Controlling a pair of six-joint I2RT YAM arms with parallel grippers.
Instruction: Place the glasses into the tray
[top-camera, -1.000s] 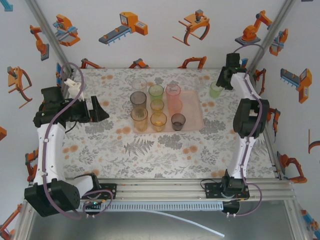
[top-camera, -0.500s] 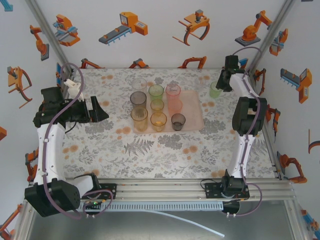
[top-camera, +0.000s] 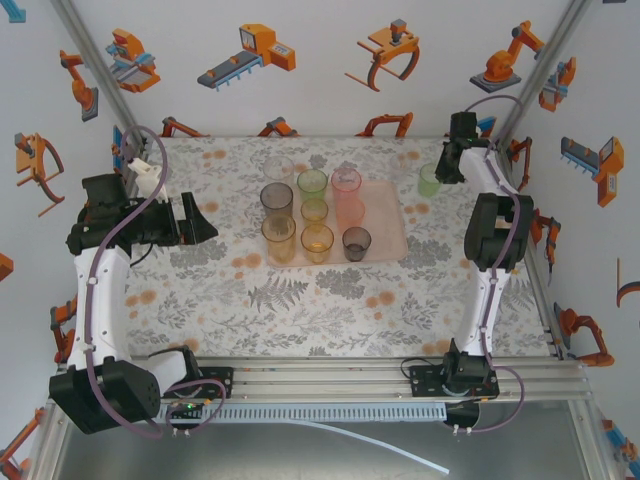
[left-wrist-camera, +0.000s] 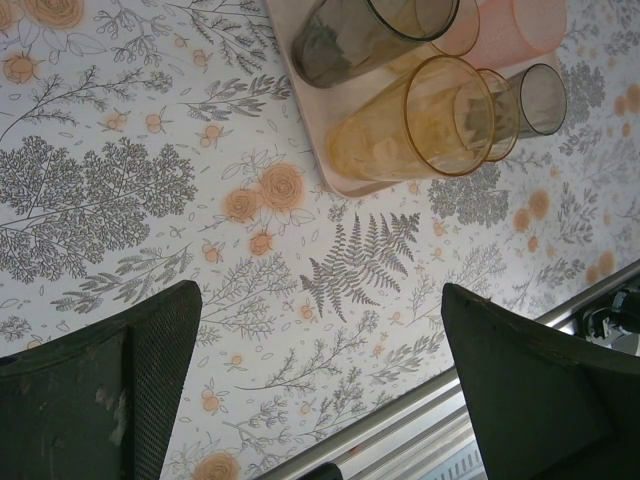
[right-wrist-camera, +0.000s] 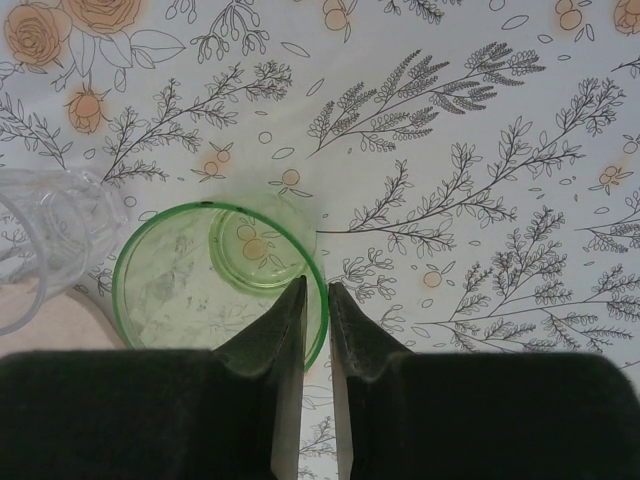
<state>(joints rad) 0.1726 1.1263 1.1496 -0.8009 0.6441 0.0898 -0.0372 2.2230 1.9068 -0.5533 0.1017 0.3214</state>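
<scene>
A green glass (top-camera: 430, 180) stands upright on the flowered cloth, to the right of the tray (top-camera: 387, 216). My right gripper (top-camera: 447, 165) is above it. In the right wrist view one finger is inside the green glass (right-wrist-camera: 190, 300) and the other outside, and the right gripper (right-wrist-camera: 317, 285) is closing on the near rim. Several glasses, orange, green, pink, grey and clear, stand in the pale pink tray. My left gripper (top-camera: 205, 222) hovers left of the tray. In the left wrist view the left gripper (left-wrist-camera: 320, 300) is open and holds nothing, with orange and grey glasses (left-wrist-camera: 420, 120) ahead.
A clear glass (right-wrist-camera: 45, 240) stands just left of the green one in the right wrist view. The flowered cloth (top-camera: 330, 290) covers the table. The metal rail (top-camera: 380, 370) runs along the near edge. The right wall stands close behind the right arm.
The right gripper's jaws have closed in on the green glass's rim, and the gripper has moved slightly down. The left arm has not moved.
</scene>
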